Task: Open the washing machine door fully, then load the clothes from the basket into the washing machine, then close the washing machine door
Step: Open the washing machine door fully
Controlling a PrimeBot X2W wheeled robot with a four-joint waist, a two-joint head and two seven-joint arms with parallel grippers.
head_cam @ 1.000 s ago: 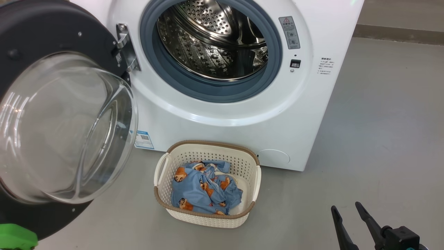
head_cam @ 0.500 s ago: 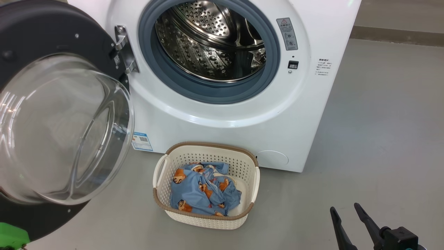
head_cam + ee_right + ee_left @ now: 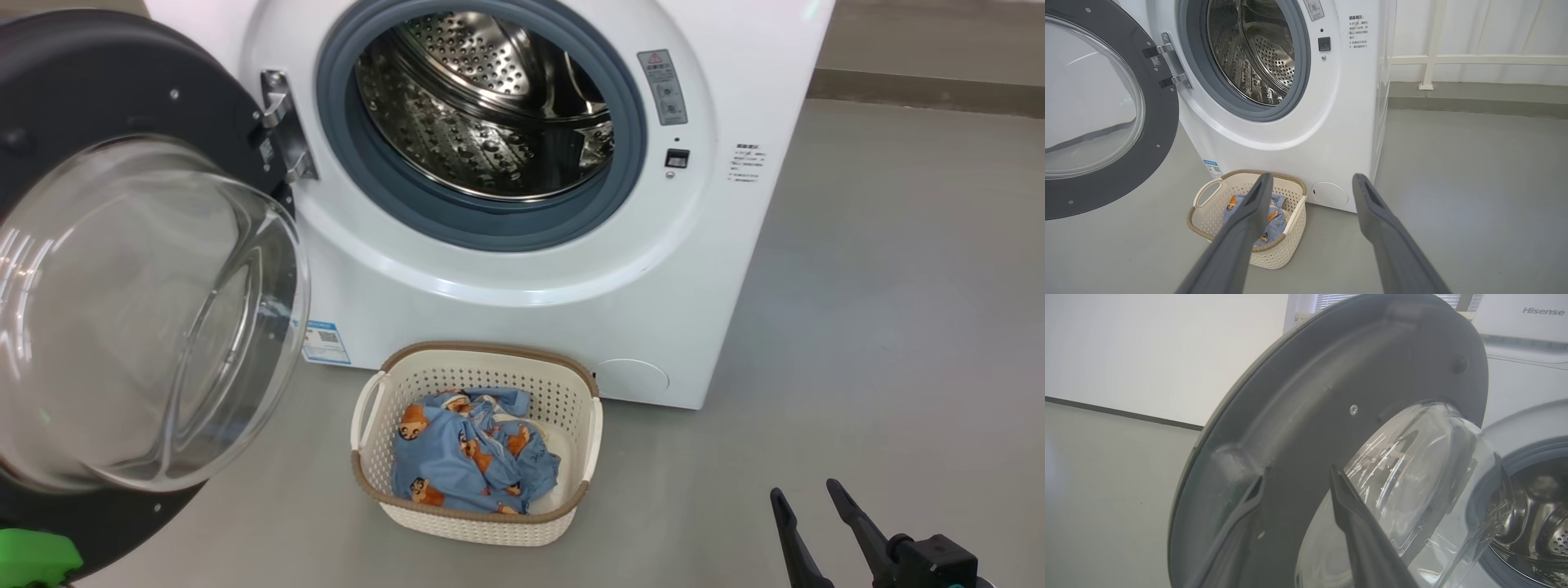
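Observation:
The white washing machine (image 3: 506, 327) stands with its steel drum (image 3: 482, 106) exposed. The washing machine door (image 3: 98, 73) is swung out to the left, black ring and clear glass dome facing me. On the floor in front sits the cream basket (image 3: 482, 349) holding the light blue clothes (image 3: 457, 461). In the left wrist view my left gripper (image 3: 1297, 471) has its fingers apart right at the door's (image 3: 1298, 396) inner ring, nothing between them. My right gripper (image 3: 804, 488) hangs open at the lower right, away from the basket (image 3: 1208, 220).
Grey floor (image 3: 857, 327) stretches to the right of the machine and around the basket. A green part (image 3: 37, 559) shows at the lower left corner under the door. A white railing (image 3: 1453, 59) and wall lie behind the machine's right side.
The whole head picture has slid a little left and down, so the camera has moved. Door, basket, clothes and right gripper keep their places relative to one another.

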